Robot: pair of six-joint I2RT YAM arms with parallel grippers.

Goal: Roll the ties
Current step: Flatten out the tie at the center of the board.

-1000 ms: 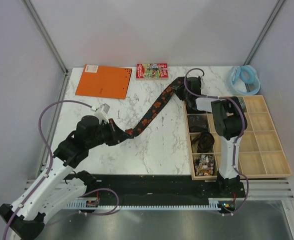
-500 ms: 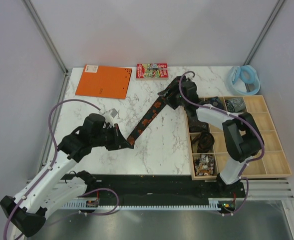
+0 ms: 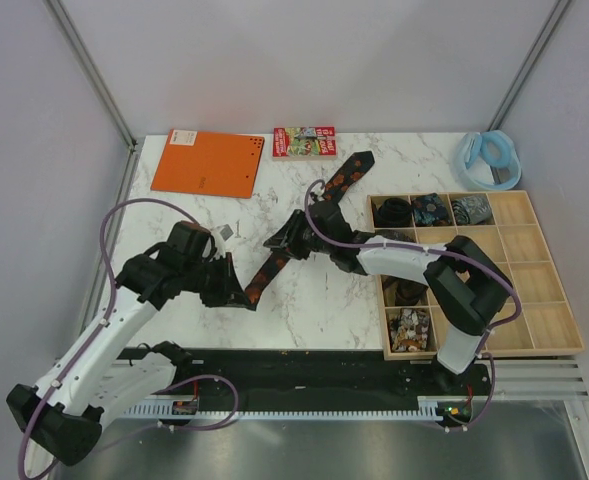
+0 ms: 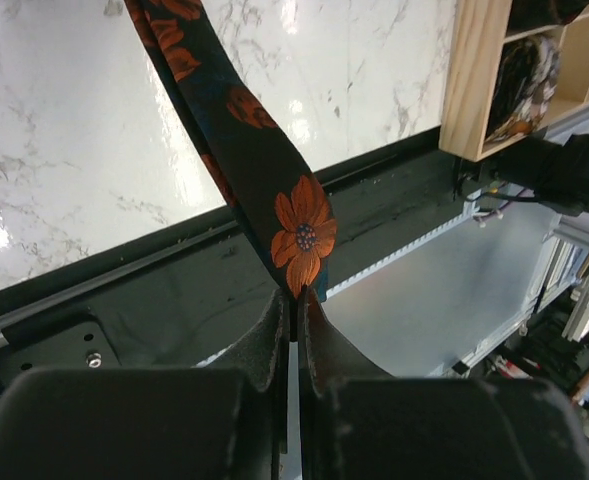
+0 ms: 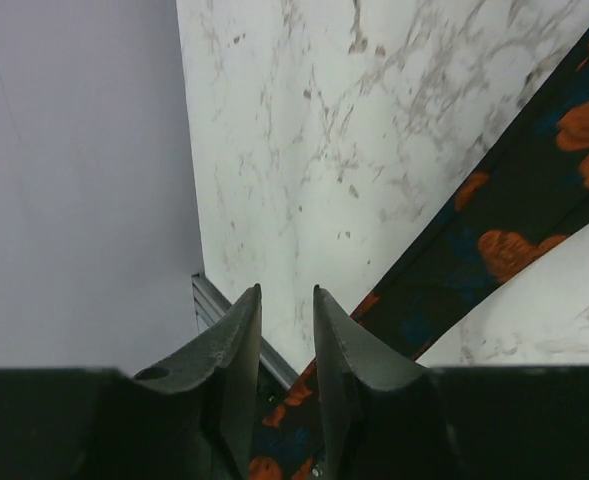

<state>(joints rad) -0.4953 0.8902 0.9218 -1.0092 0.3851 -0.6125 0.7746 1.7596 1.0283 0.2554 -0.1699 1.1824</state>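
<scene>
Black fabric with orange-red flowers marks the tie (image 3: 346, 176), which in the top external view is stretched slantwise across the marble table (image 3: 324, 300). Its far pointed end lies near the back of the table, just left of the wooden tray (image 3: 479, 352), and its near end is held at the left gripper (image 3: 244, 296). The right gripper (image 3: 282, 241) is placed at the tie's middle stretch, the right arm being extended leftward across the table. Several coiled ties (image 3: 432, 207) are lodged in the tray's back row and left column. An orange notebook (image 3: 207, 163) and a small printed book (image 3: 304, 141) are set at the back of the table, and a pale blue ring (image 3: 489, 155) at the back right corner.

In the left wrist view the left gripper (image 4: 295, 297) is pressed tight on the tie (image 4: 259, 150). The pointed tip, with one flower on it, is pinched between the fingers (image 4: 264, 345). A corner of the tray (image 4: 469, 80) is shown at upper right, with one of the coiled ties (image 4: 529, 75) inside.

In the right wrist view the right gripper (image 5: 286, 292) is shown with its fingers (image 5: 236, 350) a narrow gap apart. The tie (image 5: 514, 240) is drawn slantwise over the marble from upper right to lower left and passes by the fingers — some fabric shows low in the gap, but whether it is gripped cannot be told.
</scene>
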